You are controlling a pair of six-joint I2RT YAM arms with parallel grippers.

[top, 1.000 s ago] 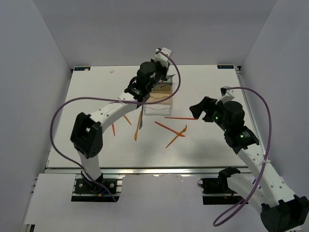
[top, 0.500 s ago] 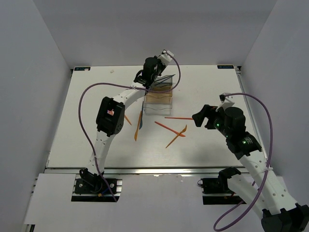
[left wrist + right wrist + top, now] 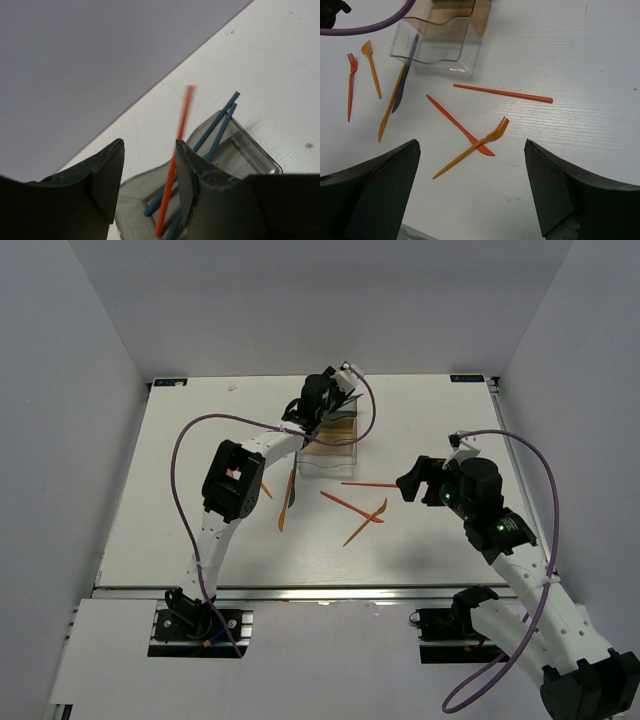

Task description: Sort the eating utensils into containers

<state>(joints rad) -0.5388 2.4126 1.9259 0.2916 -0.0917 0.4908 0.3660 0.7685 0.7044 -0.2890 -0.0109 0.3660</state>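
Plastic of this thinness will weigh next to nothing, flex a little and slip on smooth pads, so each utensil is best pinched across its handle near the middle, where it will not pivot. The red stick (image 3: pixel 172 170) shows why. It stands nearly upright between the fingers of the left gripper (image 3: pixel 148 150), close against one finger (image 3: pixel 192 170), with its lower end already down inside the grey bin (image 3: pixel 260 161) at the far end of the containers (image 3: pixel 328 445), beside two blue sticks (image 3: pixel 216 127) leaning there. The jaws stand partly apart, wider than the stick is thick. The stick is blurred, so it looks released rather than gripped, though the wrist view is too smeared to be sure of contact. On the table just on the near side of the containers, toward the right arm, lie a long red stick (image 3: pixel 502 93), a red knife (image 3: pixel 455 122) and an orange fork (image 3: pixel 470 154) crossing the knife's tip. The right gripper (image 3: pixel 471 147) hangs above these with its fingers spread fully wide and nothing between them, well clear of the tabletop. Lying flat, such pieces give little edge to catch, and the crossed pair would probably shift together if one were nudged; the lone long stick seems the cleaner pick. More utensils lie just past the clear bin (image 3: pixel 470 50) on the left arm's side.
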